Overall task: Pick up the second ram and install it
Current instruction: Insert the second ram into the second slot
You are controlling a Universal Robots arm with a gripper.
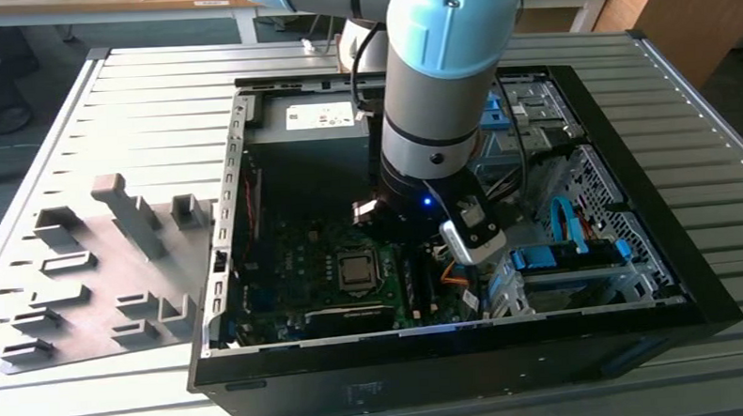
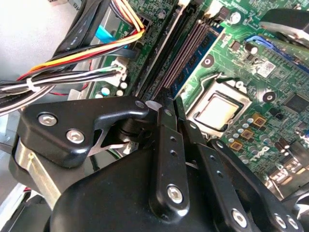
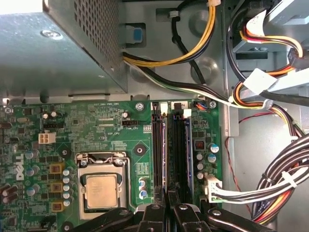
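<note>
While the arm (image 1: 448, 92) reaches down into the open computer case (image 1: 238, 176), the gripper (image 2: 173, 113) stands with its fingers (image 2: 164, 140) drawn narrow, only a slit between them. In both wrist views it sits right over the near end of the memory slots (image 3: 179, 154). In line with that slit a thin pale edge runs the length of one slot rail. I take this to be the second ram (image 3: 164, 154), standing edge-on in its slot, and it shows in the second wrist view as well (image 2: 161, 53). The fingers themselves hide whether they pinch its top edge or merely bear on it. The neighbouring slot lies just beside it, and the bare CPU (image 3: 100, 188) sits near, on the far side from the cable bundles (image 3: 270, 188). Out on the table, to the exterior view's left and right beside the case, lies the grey tray of holder blocks (image 1: 99, 267). By my judgement the pick-up is done and the install step is in hand, with the stick at or in its slot. Seating it would call for straight, even pressure along the board, with no tilt toward the neighbouring slot. I cannot tell whether the end latches have closed.
</note>
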